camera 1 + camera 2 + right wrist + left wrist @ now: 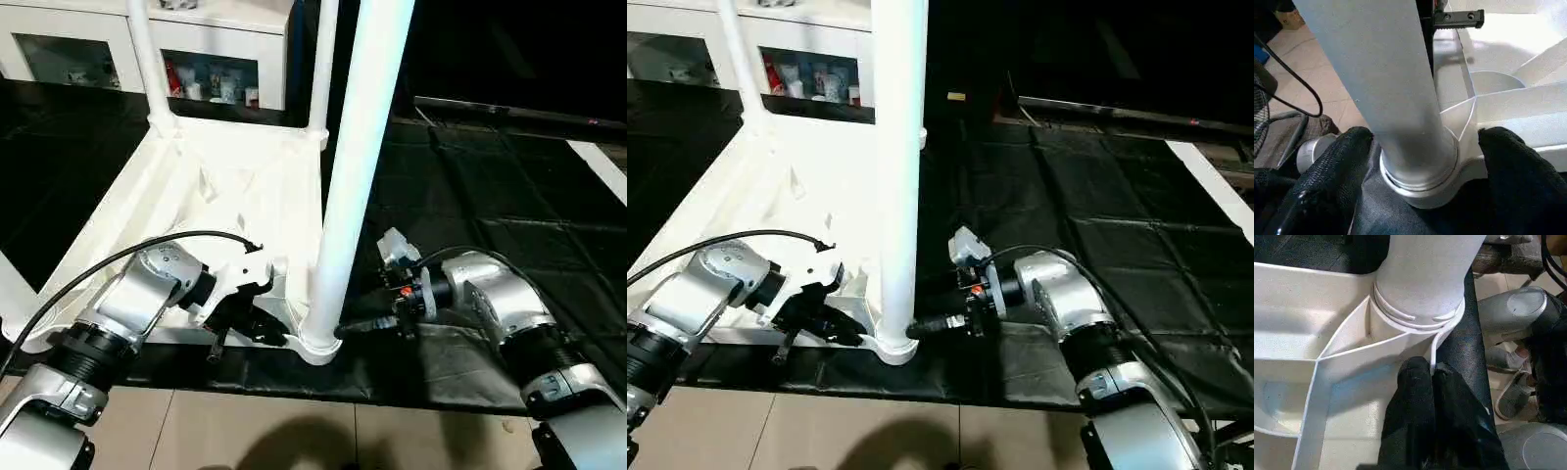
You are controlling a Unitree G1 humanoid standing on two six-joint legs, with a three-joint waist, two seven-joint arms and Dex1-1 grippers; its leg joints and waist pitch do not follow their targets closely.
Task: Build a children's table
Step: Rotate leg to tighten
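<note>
Silver forearms are reaching in over a white ribbed tabletop [225, 186] lying upside down on a black mat [490, 196]. Four white tapered legs are standing in its round corner sockets; the nearest leg [348, 176] is rising tall. Left gripper [1432, 377] is pinching the tabletop's thin rim. Right gripper [1420, 147] is half open around the near socket [1422, 183].

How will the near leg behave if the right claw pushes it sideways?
The near leg stands upright in its corner socket, so it likely resists rather than rolls. Tall and thin, it may flex or rock. Its smooth round plastic looks slippery for the open right claw.
</note>
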